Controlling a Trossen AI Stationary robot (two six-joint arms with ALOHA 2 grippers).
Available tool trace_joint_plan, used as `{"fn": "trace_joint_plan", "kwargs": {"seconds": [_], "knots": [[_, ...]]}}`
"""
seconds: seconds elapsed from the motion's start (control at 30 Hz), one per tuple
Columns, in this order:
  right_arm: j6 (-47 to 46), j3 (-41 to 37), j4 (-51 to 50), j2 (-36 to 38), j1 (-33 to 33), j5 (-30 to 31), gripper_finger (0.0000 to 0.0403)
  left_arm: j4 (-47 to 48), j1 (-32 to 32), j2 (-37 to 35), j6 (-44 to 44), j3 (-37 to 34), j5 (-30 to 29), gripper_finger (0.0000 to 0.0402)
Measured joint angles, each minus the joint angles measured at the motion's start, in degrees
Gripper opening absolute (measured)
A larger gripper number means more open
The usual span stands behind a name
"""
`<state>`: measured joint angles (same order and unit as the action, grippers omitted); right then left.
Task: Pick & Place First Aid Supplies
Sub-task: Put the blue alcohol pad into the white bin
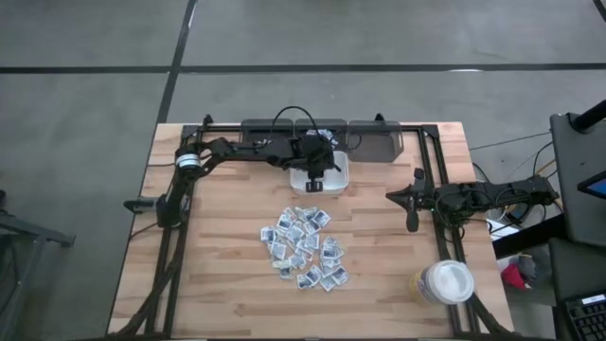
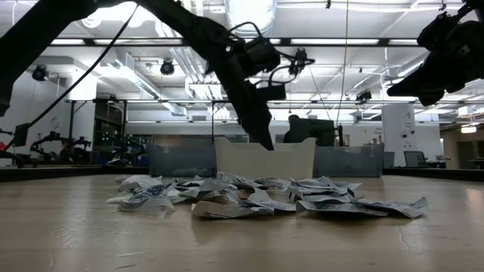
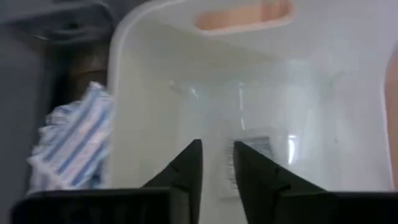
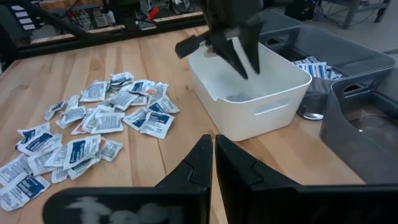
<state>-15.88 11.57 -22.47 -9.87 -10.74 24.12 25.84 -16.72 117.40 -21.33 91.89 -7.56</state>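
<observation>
The first aid supplies lie as a loose pile of small white sachets [image 1: 305,248] [image 2: 257,195] [image 4: 93,124] on the middle of the wooden table. Beyond the pile stands a white bin [image 1: 336,188] [image 4: 261,118]. My left gripper [image 1: 317,170] [image 4: 244,67] [image 3: 217,165] hangs over it, pointing down into it with its fingers open and nothing between them. One sachet [image 3: 255,146] [image 4: 236,97] lies flat on the bin's floor below the fingertips. My right gripper [image 1: 393,196] [image 4: 213,155] waits shut at the table's right, clear of everything.
Grey bins [image 1: 374,142] [image 4: 348,56] line the far edge behind the white bin; one holds blue-striped sachets [image 3: 74,143] [image 4: 314,67]. A white round lidded tub [image 1: 445,281] stands near the front right corner. A black frame [image 1: 431,161] runs along the table's sides.
</observation>
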Motion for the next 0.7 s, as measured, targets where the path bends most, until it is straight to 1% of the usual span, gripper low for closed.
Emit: {"fn": "trace_joint_plan", "kwargs": {"seconds": [0.1,0.2,0.3,0.4,0.47,0.53,0.63,0.7], "knots": [[0.00,0.00,-0.01,0.00,0.00,0.00,0.0018,4.98,0.33,-0.65,3.52,3.42,-2.42,0.0124],[-0.01,0.00,-0.01,0.02,0.01,-0.02,0.0018,17.11,1.10,-1.09,10.34,8.90,-2.73,0.0139],[0.00,0.00,-0.01,0.02,0.01,-0.04,0.0018,31.62,2.59,-1.49,20.05,15.03,-1.04,0.0140],[0.00,0.00,-0.01,0.02,0.00,-0.04,0.0018,44.79,4.31,-1.61,31.14,19.25,3.99,0.0140],[0.00,0.00,-0.01,0.02,0.00,-0.07,0.0018,51.75,5.61,-1.61,37.77,20.15,6.86,0.0140],[0.00,0.00,-0.01,0.02,0.00,-0.07,0.0018,56.15,7.26,-1.61,42.17,20.04,7.93,0.0140],[0.00,0.00,-0.03,0.02,0.00,-0.07,0.0018,59.73,10.25,-1.63,44.62,17.89,8.03,0.0140],[0.00,-0.01,-0.03,0.02,0.02,-0.07,0.0018,59.69,12.62,-1.61,45.07,15.71,8.07,0.0140]]}}
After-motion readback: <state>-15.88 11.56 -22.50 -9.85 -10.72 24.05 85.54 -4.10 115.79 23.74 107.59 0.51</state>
